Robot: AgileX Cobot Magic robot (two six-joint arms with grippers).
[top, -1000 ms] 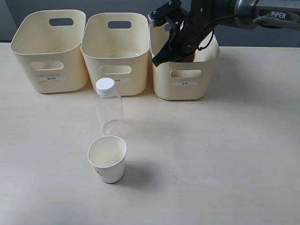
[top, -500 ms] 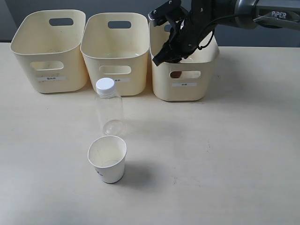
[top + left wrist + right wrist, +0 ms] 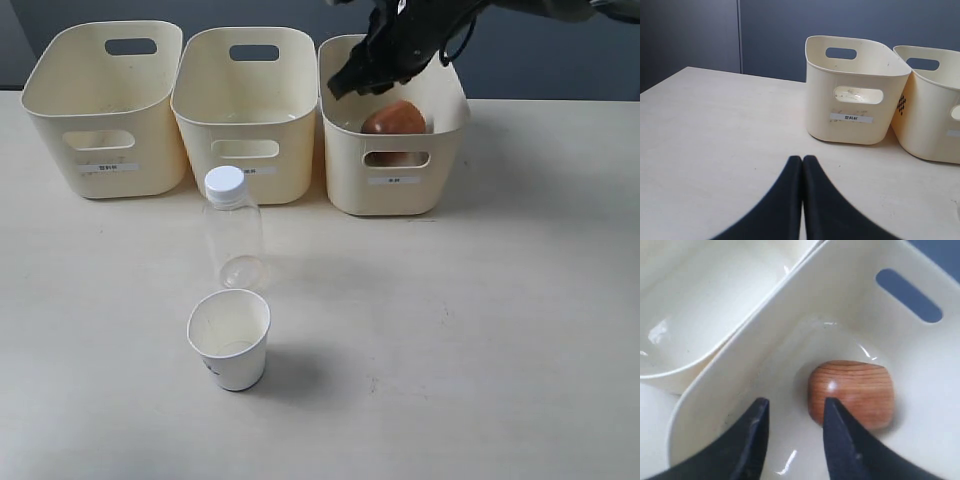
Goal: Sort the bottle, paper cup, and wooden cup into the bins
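The wooden cup (image 3: 394, 118) lies inside the right bin (image 3: 395, 185), also seen as the wooden cup (image 3: 852, 392) on the floor of that bin (image 3: 805, 305). My right gripper (image 3: 362, 72) hangs open above the bin with nothing between its fingers; in the wrist view the right gripper (image 3: 796, 405) is above the cup. The bottle (image 3: 232, 228) stands upright on the table, with the paper cup (image 3: 230, 338) just in front of it. The left bin (image 3: 105, 108) and middle bin (image 3: 247, 110) hold nothing visible. My left gripper (image 3: 802, 159) is shut and empty above the table, facing the left bin (image 3: 855, 90).
The three bins stand side by side along the table's back edge. The middle bin's (image 3: 935, 105) side shows in the left wrist view. The tabletop (image 3: 480, 330) is pale and bare to the right of the cups.
My right gripper has risen out of the right bin and let go of the wooden cup, which now lies in the bin. Bottle and paper cup have not moved.
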